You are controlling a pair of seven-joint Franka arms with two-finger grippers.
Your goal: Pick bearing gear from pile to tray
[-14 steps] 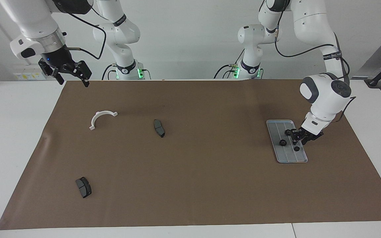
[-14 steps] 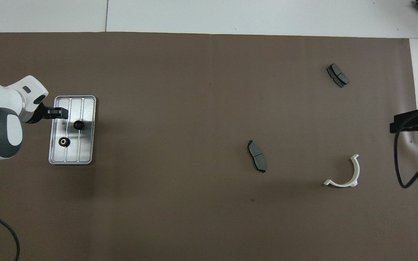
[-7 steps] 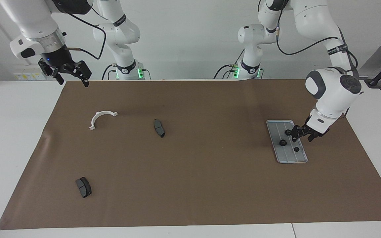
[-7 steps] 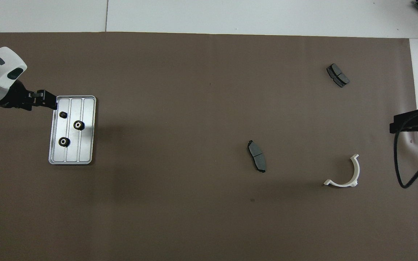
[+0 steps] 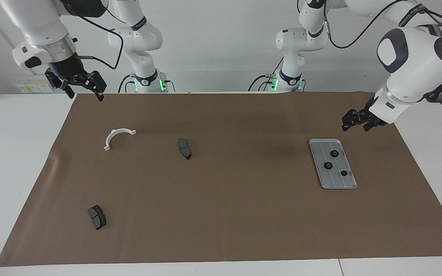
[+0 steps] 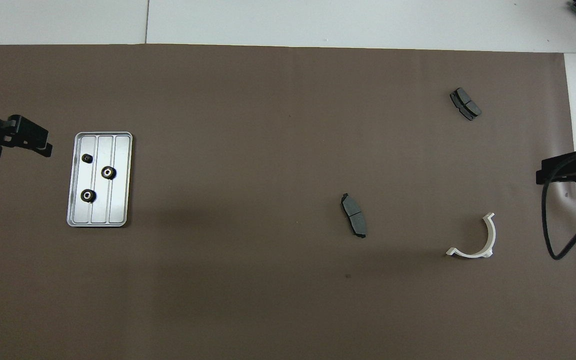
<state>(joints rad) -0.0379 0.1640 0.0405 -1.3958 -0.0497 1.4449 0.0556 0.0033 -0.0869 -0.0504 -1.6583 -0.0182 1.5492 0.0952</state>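
Brown paper covered most of a white table, with a pale wall rising past the two arm bases.

Going left to right in the facing view: the right gripper waited in the air over the paper's corner at the right arm's end of the table, its two fingers spread wide and holding nothing. Below it on the paper lay a white curved bracket (arch toward the robots, feet away from them). Farther from the robots than the bracket sat one dark grey brake pad. Toward the middle of the table lay a second brake pad, its long axis running roughly from the robots outward.

Near the left arm's end of the table rested the silver-grey tray, flat on the paper, its long axis and ridges running away from the robots with a slight slant. In it lay three small black bearing gears, well apart from one another: a gear nearest the robots, a gear in the middle, and a smaller gear farthest out. All three lay flat, holes facing up.

The left gripper hung in the air clear of the tray, over bare paper beside it, toward the left arm's end of the table. Its fingers stood apart and empty.
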